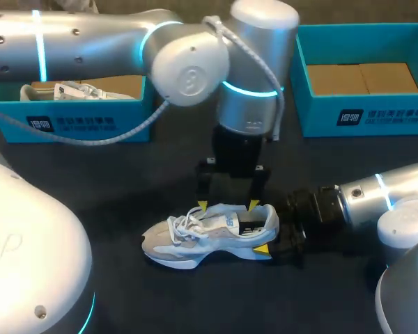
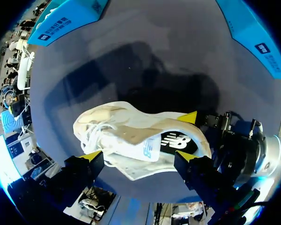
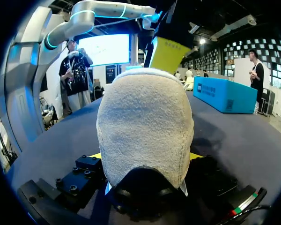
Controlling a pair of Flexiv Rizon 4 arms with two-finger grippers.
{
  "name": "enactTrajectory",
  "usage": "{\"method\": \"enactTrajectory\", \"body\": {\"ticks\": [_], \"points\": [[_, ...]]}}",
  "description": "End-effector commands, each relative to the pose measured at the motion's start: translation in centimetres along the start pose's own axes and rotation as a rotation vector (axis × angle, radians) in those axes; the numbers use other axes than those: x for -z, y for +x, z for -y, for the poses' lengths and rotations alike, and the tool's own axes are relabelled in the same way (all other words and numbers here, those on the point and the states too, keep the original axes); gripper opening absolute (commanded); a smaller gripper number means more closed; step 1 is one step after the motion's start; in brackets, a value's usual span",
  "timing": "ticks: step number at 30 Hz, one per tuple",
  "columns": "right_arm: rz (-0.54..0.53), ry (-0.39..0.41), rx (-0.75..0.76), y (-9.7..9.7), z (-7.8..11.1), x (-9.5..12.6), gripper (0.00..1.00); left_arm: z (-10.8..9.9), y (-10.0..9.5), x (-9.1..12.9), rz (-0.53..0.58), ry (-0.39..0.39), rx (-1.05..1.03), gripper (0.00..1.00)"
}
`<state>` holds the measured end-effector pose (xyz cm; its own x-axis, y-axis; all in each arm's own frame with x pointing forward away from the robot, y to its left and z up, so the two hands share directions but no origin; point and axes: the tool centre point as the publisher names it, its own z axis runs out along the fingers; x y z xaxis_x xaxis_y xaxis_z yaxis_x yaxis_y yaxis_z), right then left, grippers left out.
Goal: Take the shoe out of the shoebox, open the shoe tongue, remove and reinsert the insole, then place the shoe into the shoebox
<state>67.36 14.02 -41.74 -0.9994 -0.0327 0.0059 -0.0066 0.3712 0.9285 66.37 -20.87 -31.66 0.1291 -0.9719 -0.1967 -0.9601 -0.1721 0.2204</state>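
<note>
Shoe (image 1: 209,233) upright mid-desk (image 1: 125,195), toe to my left, heel right. My right gripper (image 1: 270,238) clamps heel. My left gripper (image 1: 227,206) open just above collar, fingers spread along shoe's length, nearer tongue.

Table (image 1: 195,303): dark, matte top, seen across its full width.

Items resting directly on it:
- One shoe (image 1: 209,236), pale grey and white, sole down near the middle, toe toward the robot's left.
- One blue shoebox (image 1: 70,120), far left, open-topped.
- One second blue shoebox (image 1: 366,115), far right, open-topped, well apart from the first.

Both boxes stand well behind the shoe.
</note>
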Motion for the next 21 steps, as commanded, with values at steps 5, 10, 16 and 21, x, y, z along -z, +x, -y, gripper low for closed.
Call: {"method": "enactTrajectory", "body": {"ticks": [5,10,16,21], "points": [[0.001,0.002,0.0,0.1,0.1,-0.2,0.0,-0.4,1.7,-2.1,0.133,-0.012,0.019,1.0],[0.001,0.002,0.0,0.1,0.1,-0.2,0.0,-0.5,1.5,-3.1,0.171,-0.022,0.036,1.0],[0.001,0.002,0.0,0.1,0.1,-0.2,0.0,-0.6,1.0,-3.9,0.213,-0.019,0.054,1.0],[0.001,0.002,0.0,0.1,0.1,-0.2,0.0,-0.7,0.5,-4.3,0.245,-0.017,0.063,0.95]]}}
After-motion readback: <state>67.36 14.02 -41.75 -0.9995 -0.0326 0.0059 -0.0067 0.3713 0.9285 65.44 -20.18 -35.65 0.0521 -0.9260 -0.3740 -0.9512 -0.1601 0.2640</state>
